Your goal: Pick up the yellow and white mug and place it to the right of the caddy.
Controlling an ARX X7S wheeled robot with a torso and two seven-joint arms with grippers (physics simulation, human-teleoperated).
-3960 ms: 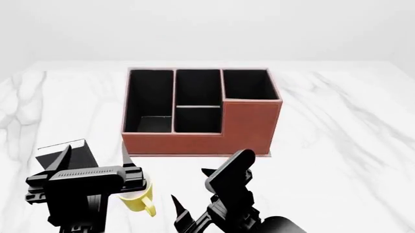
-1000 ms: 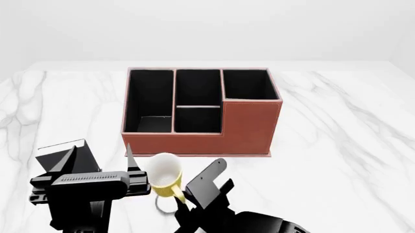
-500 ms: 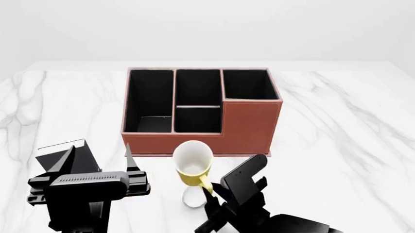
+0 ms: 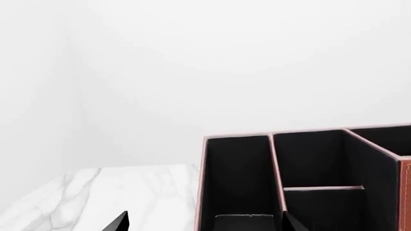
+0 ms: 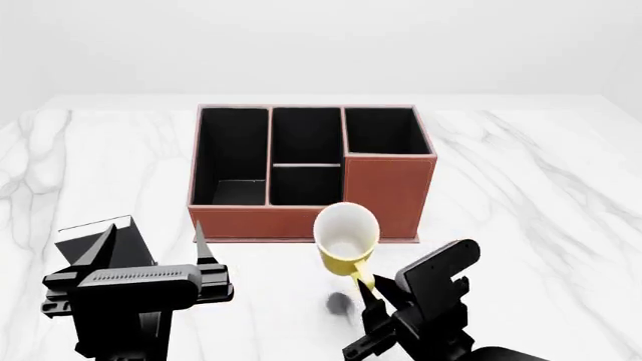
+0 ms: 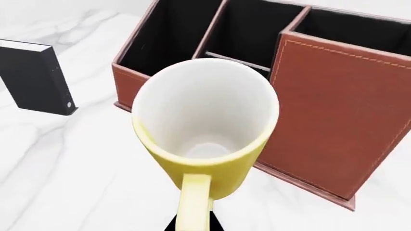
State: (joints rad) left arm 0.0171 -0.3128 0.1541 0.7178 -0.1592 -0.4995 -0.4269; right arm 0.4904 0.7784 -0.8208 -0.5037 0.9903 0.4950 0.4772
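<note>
The yellow and white mug [image 5: 346, 242] hangs in the air in front of the caddy [image 5: 386, 197], mouth tilted toward me, white inside showing. My right gripper [image 5: 369, 293] is shut on the mug's yellow handle [image 6: 192, 204], its fingers pinching it from both sides. In the right wrist view the mug [image 6: 205, 130] fills the middle, with the caddy [image 6: 334, 110] just behind it. The caddy is reddish-brown with black compartments and a taller right section. My left gripper [image 5: 150, 252] is open and empty at the front left; only its fingertips [image 4: 119, 222] show in the left wrist view.
A small black upright block [image 5: 110, 239] stands at the front left, behind my left gripper; it also shows in the right wrist view [image 6: 35, 77]. The white marble table [image 5: 531, 195] extends to the right of the caddy. The mug's shadow [image 5: 339, 303] lies on the table.
My right gripper has carried the mug to the right, from the front left to in front of the caddy's taller section, lifted off the table. The left arm has stayed put.
</note>
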